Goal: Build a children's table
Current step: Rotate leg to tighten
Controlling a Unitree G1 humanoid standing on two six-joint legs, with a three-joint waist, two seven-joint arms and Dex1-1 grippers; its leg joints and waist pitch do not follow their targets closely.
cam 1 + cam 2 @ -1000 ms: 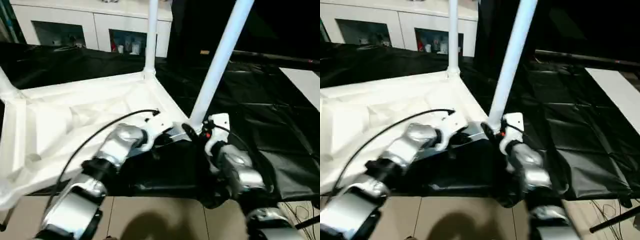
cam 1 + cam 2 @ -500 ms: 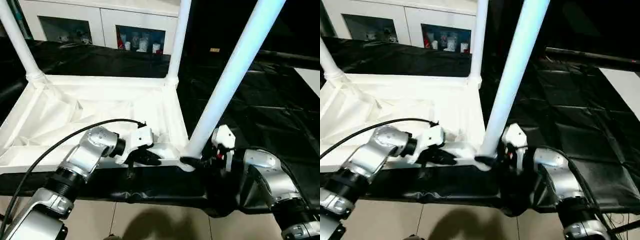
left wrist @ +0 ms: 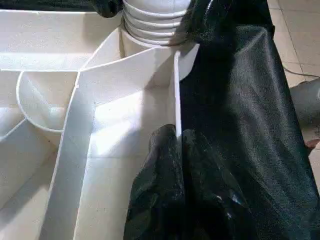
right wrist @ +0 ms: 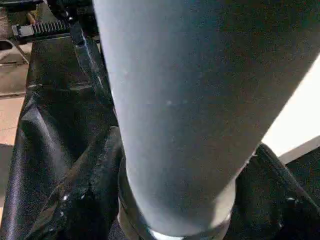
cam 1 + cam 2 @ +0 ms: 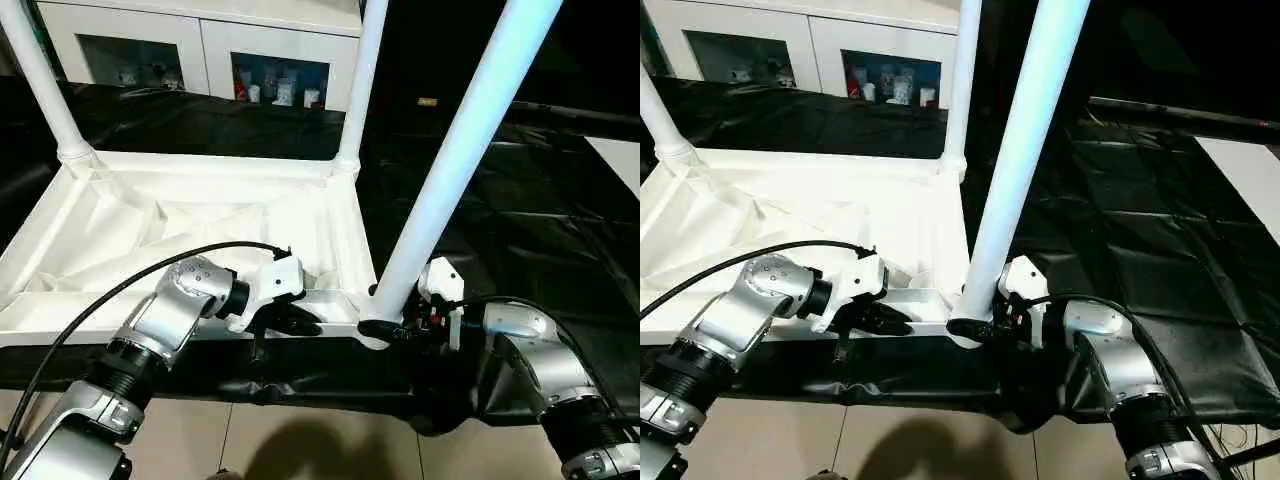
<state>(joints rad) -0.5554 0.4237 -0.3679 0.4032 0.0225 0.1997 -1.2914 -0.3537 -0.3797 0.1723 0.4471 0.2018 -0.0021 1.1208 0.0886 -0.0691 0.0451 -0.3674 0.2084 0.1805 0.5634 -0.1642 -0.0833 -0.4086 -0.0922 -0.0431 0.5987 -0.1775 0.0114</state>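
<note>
With the left pincer point(image 5: 292, 322) clenched on the tabletop point(image 5: 190, 225) rim and the right pincer point(image 5: 385, 327) grasping the leg point(image 5: 440, 190), uneven pressure could pop it out.

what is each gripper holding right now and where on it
The left gripper pinches the thin near rim of the children's table. The right gripper clasps the base of the near leg, by its corner socket.

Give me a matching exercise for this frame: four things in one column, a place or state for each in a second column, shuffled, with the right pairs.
Things
1. left claw
2. right claw
3. white cabinet
4. near leg

Places or states
A. behind the black-draped work table
B. rising aslant from the tabletop's near right corner
C. shut on the tabletop's near edge wall
D. at the base of the near leg

Pairs: 1-C, 2-D, 3-A, 4-B
</note>
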